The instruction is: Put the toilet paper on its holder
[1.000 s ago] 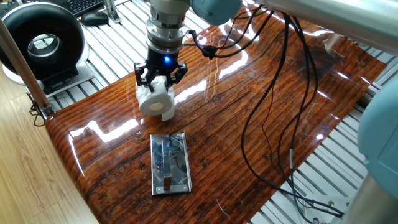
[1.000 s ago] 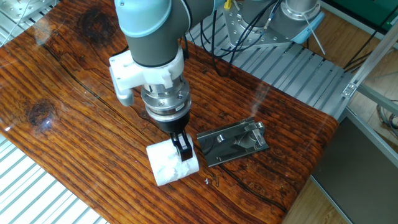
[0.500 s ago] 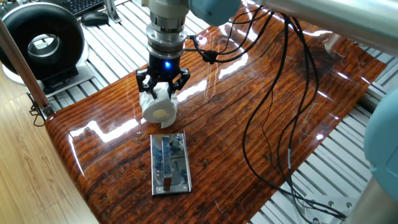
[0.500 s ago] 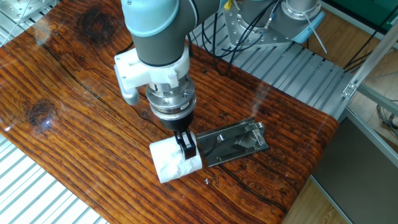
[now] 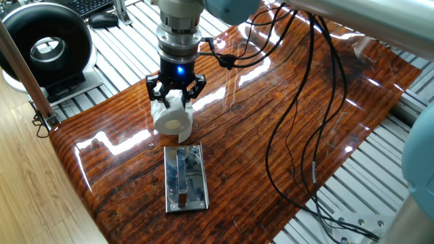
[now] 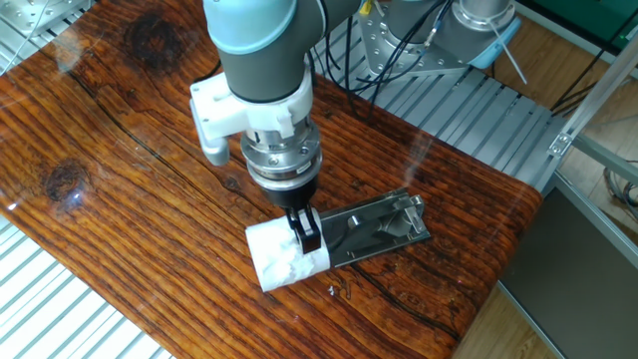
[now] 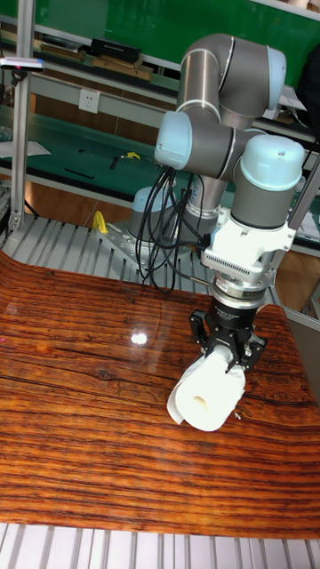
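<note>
My gripper (image 5: 175,99) (image 6: 305,235) (image 7: 225,354) is shut on the toilet paper (image 5: 173,120) (image 6: 284,262) (image 7: 206,395), a white roll held on its side with its end face turned outward. The roll hangs just above the wooden table, close to the near end of the holder (image 5: 184,177) (image 6: 378,229), a flat shiny chrome plate with a raised bar along its middle. In the tall fixed view the holder is hidden behind the roll and gripper.
A large black-and-white ring-shaped device (image 5: 45,47) stands off the table at the far left. Black cables (image 5: 302,129) hang across the right part of the glossy wooden table (image 5: 271,102). Slatted aluminium framing surrounds the table.
The gripper has carried the roll a short way toward the holder; the roll now sits closer to the plate's end. The holder has not moved.
</note>
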You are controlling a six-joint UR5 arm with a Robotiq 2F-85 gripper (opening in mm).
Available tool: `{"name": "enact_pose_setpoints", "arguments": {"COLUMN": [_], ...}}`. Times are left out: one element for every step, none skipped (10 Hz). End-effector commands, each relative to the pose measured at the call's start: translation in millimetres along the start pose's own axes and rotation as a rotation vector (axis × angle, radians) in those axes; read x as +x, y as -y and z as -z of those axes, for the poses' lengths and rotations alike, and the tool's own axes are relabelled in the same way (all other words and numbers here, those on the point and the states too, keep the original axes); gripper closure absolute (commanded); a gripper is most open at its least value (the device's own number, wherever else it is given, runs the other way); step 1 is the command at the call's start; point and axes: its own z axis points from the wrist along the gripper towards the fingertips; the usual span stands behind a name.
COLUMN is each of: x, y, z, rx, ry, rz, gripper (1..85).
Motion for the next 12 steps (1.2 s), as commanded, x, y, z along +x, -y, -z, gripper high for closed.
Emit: {"name": "enact_pose_setpoints", "arguments": {"x": [2.7, 2.5, 1.3, 0.8, 3.1, 5.3, 8.1, 11.8, 15.2, 18.4, 20.8, 22.7], "y": [-6.9, -5.9, -3.1, 0.0, 1.5, 0.9, 0.9, -0.1, -1.0, -0.5, 1.7, 4.6], "z": [1.2, 0.8, -0.5, -1.8, -2.5, -3.8, -4.1, -5.3, -5.9, -5.9, -6.4, -6.5], "rx": [-0.02, -0.016, -0.013, -0.014, -0.013, -0.02, -0.02, -0.023, -0.027, -0.027, -0.025, -0.025], "ry": [0.005, 0.009, 0.017, 0.021, 0.022, 0.023, 0.022, 0.025, 0.024, 0.024, 0.025, 0.024], "rz": [-0.005, -0.005, 0.004, 0.009, 0.009, 0.01, 0.007, 0.006, 0.004, 0.004, 0.007, 0.012], "gripper": [84.7, 84.7, 84.7, 84.7, 84.7, 84.7, 84.7, 84.7, 84.7, 84.7, 84.7, 84.7]}}
